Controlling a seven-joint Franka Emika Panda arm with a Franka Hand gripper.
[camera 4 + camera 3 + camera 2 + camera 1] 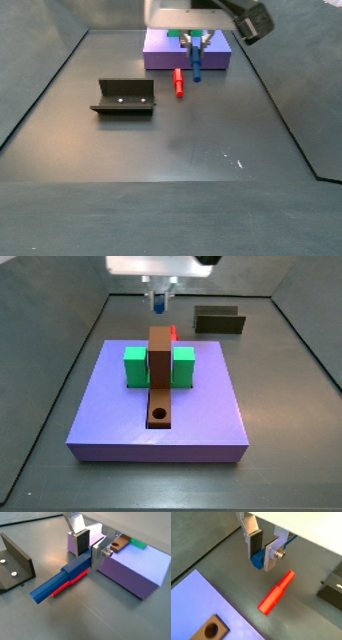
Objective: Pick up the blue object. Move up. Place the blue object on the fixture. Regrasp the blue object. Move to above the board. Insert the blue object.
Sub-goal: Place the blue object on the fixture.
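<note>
Matt blue object (63, 579), silver-metal claw (89, 547)

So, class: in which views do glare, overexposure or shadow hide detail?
In one side view the arm's white housing above the gripper is blown out; in a side view, faint glare marks the floor; in a wrist view, the blue object sits shadowed between the fingers.

My tool (92, 549) hides blue object (61, 580) top end. Red piece (174, 332) mostly behind brown bar (160, 374). Fixture (332, 588) cut by frame edge. Board (212, 610) cropped too.
</note>
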